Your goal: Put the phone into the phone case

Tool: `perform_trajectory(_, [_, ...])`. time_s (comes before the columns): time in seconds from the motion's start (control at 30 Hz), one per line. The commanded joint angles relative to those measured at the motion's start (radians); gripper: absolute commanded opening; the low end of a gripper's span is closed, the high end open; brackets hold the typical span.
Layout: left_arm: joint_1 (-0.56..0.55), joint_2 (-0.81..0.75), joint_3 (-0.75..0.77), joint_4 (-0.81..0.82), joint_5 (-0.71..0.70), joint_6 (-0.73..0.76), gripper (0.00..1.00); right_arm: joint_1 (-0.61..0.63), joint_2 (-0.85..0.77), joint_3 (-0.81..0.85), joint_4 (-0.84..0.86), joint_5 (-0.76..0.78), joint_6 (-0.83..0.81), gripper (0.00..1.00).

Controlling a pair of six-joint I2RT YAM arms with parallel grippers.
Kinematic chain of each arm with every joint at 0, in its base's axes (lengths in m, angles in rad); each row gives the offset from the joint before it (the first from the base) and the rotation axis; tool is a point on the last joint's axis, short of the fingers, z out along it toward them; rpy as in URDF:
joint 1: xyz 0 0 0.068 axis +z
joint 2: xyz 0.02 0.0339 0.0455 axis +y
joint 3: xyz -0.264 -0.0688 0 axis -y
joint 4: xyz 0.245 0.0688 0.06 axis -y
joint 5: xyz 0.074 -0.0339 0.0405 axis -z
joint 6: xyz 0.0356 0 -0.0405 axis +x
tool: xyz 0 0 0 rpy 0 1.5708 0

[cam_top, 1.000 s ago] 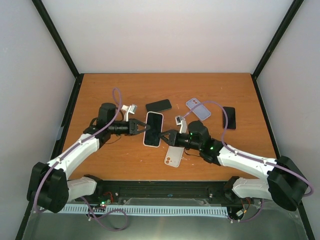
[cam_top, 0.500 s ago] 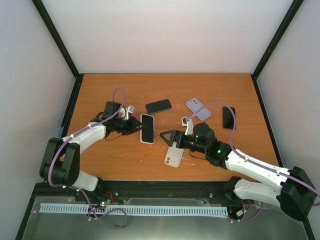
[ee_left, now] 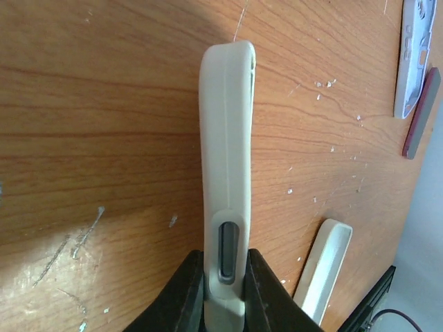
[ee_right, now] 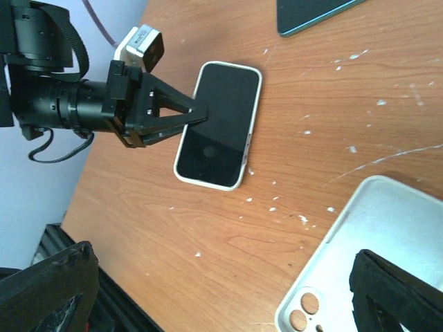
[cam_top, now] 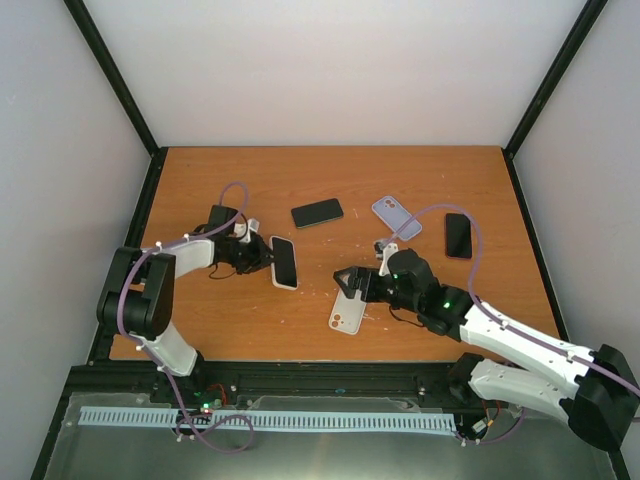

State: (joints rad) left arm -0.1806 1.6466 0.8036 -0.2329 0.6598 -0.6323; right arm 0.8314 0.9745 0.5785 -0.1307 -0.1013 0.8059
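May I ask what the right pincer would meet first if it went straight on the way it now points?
Probably the white-edged phone held by the left pincer, since the right pincer seems to tilt only partly downward. If it runs steeper, the bare table beside the white case comes first.

Robotics lab test cell, built for tabletop manipulation trials

A scuffed wooden counter [cam_top: 330, 170] is boxed in by plain pale panels [cam_top: 340, 70] joined by black corner struts [cam_top: 115, 75], an enclosure rather than a room anyone lives or works in. Two white-and-black robot arms, the left arm [cam_top: 180, 262] and the right arm [cam_top: 520, 340], are fixed to a black mounting rail [cam_top: 330, 375] at the near edge. Purple cables [cam_top: 235, 195] loop along the arms, a green status light [cam_top: 443, 297] glows on one, and a small wrist camera [ee_right: 138, 43] is clamped on another. Practice props lie scattered on the wood, among them a dark phone [cam_top: 318, 212] and a lilac case [cam_top: 396, 217].
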Motion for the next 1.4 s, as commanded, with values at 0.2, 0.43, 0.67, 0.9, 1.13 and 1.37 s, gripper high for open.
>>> perform_trajectory(0.2, [0.004,0.014,0.038,-0.012,-0.081,0.011,0.37,-0.008,-0.025,0.063,-0.142,0.124,-0.108,0.97])
perform_trajectory(0.43, [0.004,-0.034,0.034,-0.051,-0.128,0.028,0.5,-0.042,0.013,0.115,-0.242,0.166,-0.148,0.97])
perform_trajectory(0.67, [0.004,-0.122,0.078,-0.138,-0.185,0.048,0.75,-0.096,0.105,0.225,-0.368,0.25,-0.213,0.97])
perform_trajectory(0.9, [0.004,-0.257,0.133,-0.203,-0.157,0.109,1.0,-0.257,0.214,0.317,-0.44,0.351,-0.302,0.97])
perform_trajectory(1.13, [0.003,-0.34,0.135,-0.239,-0.039,0.205,0.99,-0.503,0.392,0.408,-0.451,0.388,-0.417,0.96])
perform_trajectory(1.37, [0.001,-0.361,0.107,-0.254,-0.017,0.249,1.0,-0.721,0.57,0.499,-0.433,0.387,-0.524,0.94])
